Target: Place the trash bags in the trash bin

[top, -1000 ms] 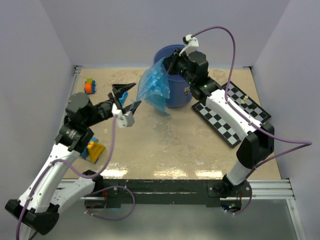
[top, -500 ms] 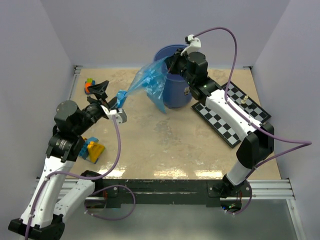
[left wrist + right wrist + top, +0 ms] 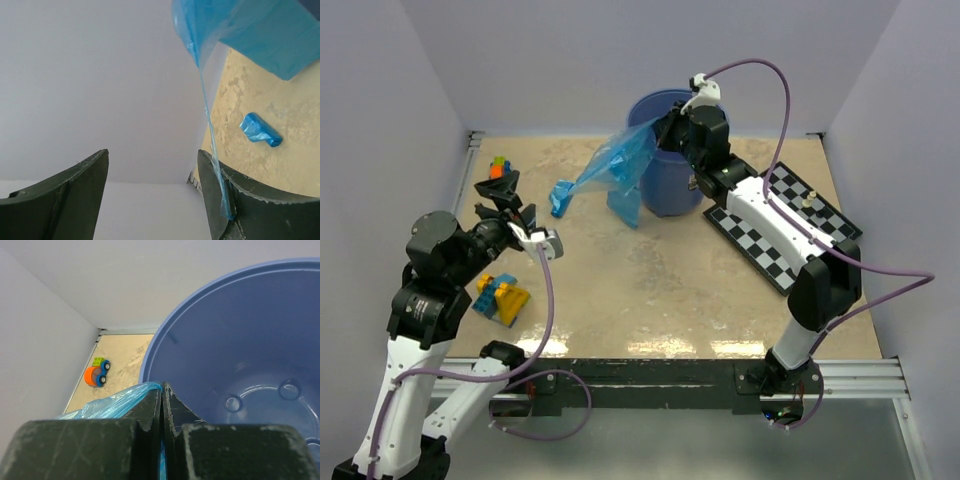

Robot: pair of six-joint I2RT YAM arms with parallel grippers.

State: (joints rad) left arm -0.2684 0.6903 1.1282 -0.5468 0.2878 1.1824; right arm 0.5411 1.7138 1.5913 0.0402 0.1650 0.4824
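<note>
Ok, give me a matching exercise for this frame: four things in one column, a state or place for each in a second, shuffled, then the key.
Things:
1. left end effector
2. right end effector
3. trash bin
4. chessboard

States or places:
A. flat on the table, right of the bin
B. shut on the trash bag
C. jaws open
D. upright at the table's far edge

Pairs: 1-C, 2-B, 3-D, 4-A.
</note>
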